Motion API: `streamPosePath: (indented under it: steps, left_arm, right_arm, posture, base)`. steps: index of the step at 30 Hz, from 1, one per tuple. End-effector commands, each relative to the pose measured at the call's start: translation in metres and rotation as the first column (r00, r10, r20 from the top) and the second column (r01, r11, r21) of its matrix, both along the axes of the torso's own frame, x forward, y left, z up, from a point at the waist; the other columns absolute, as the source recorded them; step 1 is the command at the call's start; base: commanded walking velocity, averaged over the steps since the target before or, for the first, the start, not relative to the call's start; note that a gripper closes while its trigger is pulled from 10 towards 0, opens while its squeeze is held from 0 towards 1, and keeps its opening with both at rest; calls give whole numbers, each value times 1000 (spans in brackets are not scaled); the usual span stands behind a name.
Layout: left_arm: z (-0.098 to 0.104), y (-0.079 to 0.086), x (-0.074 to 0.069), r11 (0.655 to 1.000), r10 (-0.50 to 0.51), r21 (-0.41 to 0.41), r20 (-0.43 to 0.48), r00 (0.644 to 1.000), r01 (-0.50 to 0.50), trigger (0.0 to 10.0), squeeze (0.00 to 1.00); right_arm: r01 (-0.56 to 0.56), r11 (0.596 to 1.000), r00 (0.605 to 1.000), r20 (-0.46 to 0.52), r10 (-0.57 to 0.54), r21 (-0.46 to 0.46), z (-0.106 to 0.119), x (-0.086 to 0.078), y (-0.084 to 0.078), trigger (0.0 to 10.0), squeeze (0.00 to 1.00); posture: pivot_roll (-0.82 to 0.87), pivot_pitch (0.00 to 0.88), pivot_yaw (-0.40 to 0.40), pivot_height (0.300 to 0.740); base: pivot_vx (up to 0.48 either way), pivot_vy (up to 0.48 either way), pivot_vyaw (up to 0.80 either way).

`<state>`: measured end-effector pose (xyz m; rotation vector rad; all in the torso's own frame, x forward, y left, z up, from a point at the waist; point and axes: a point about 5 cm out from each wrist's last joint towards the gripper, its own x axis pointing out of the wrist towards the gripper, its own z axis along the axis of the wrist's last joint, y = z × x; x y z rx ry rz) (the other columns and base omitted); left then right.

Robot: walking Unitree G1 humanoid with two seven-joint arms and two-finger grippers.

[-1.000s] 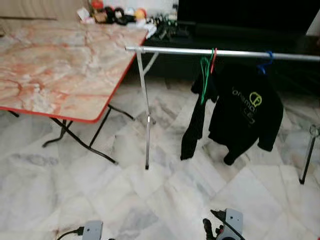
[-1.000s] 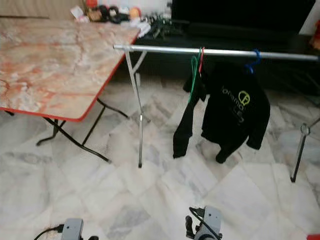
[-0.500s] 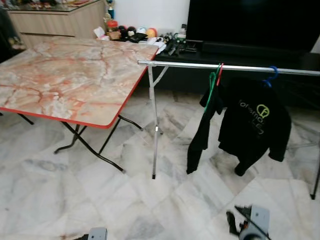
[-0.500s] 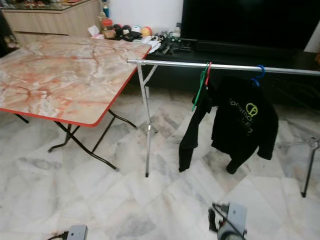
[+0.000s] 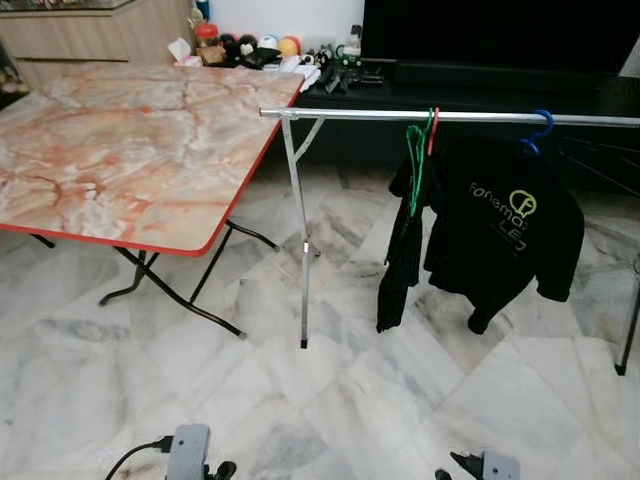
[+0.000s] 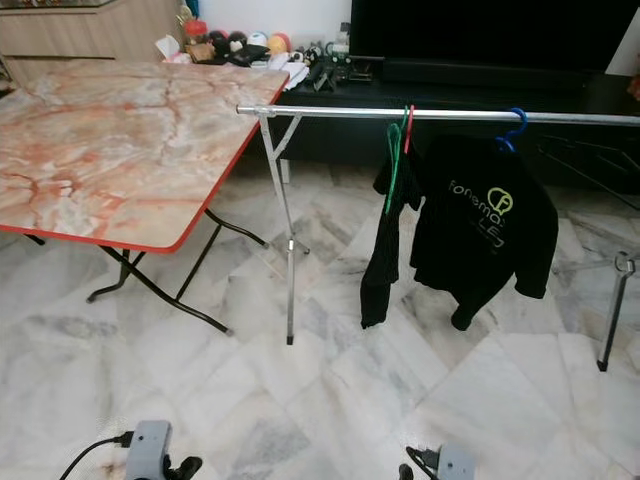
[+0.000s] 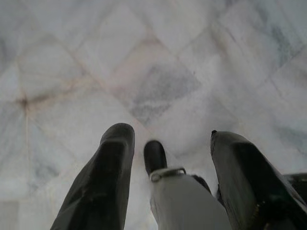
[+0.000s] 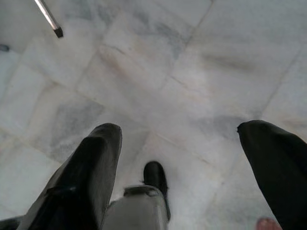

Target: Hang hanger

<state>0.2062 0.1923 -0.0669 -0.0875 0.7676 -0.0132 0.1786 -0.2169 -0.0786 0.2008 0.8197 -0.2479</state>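
Note:
A silver clothes rail runs across the room ahead of me. On it hang a green hanger and a red hanger with a dark garment drooping from them. A blue hanger further right carries a black sweatshirt with a green logo. Both arms hang low at the picture's bottom edge, over the floor. The left gripper is open with nothing held. The right gripper is open too, its fingers wide apart above the marble tiles.
A folding table with a marble-pattern top and red edge stands at the left, its black legs splayed out. The rack's left leg and right leg stand on the floor. A dark TV bench with clutter lies behind.
The whole picture has shifted as the camera moved; rack, clothes and table stay put. The right wrist sits lower in the picture than half a second ago.

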Motion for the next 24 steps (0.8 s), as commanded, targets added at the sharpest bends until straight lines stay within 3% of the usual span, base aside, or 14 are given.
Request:
streamPosePath:
  steps: [1,7,10,24]
  left_arm:
    - [-6,2,-10,1000,29,-11,-34,999,-29,10000,0]
    - [-8,-3,-14,1000,19,-22,-41,999,-20,10000,0]
    - [-8,-3,-13,1000,19,-22,-36,999,-20,10000,0]
    - [-7,-1,-12,999,28,-24,-33,999,-29,10000,0]
  right_arm:
    - [32,999,999,-19,-32,-4,0,-4,-10,10000,0]
    - [73,997,997,-28,-73,18,-3,-3,1,10000,0]
    - [13,1000,1000,-20,-13,18,-2,1,10,10000,0]
    - [20,999,1000,-10,-20,33,-2,5,17,10000,0]
  posture:
    - [-45,190,22,740]
    - [-31,214,24,740]
    - [-23,232,22,740]
    - [-24,252,29,740]
  base:
    - [0,0,0]
    - [223,0,-507]
    - [275,0,0]
    - [292,0,0]
